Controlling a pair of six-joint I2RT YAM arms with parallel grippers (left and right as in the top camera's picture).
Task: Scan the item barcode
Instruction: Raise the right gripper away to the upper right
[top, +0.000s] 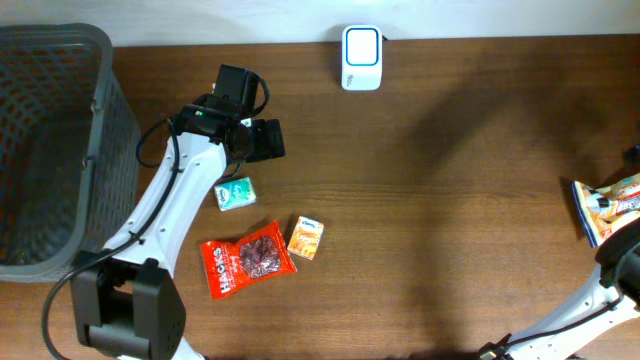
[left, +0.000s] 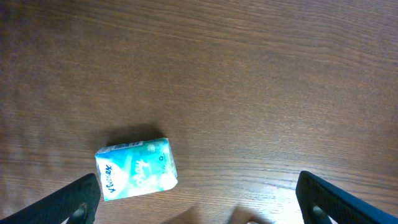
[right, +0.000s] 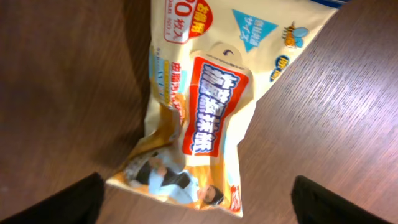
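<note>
yellow packet (right: 205, 106) lies, seemingly loose, between the spread right gripper (right: 196, 186).

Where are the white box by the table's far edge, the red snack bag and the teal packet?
white box (top: 361, 45): overhead view, its pale centre panel.
red snack bag (top: 247, 260): overhead view, middle of the bag.
teal packet (left: 137, 168): left wrist view, middle of its printed face.

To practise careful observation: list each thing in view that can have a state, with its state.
Left arm's fingers: open, empty.
Yellow printed plastic bag: lying loose, ungripped.
Right arm's fingers: open, flanking bag.
Teal tissue pack: lying flat, not held.
Red snack pouch: lying flat.
Small orange packet: lying flat.
White box-shaped scanner: nothing over it.
</note>
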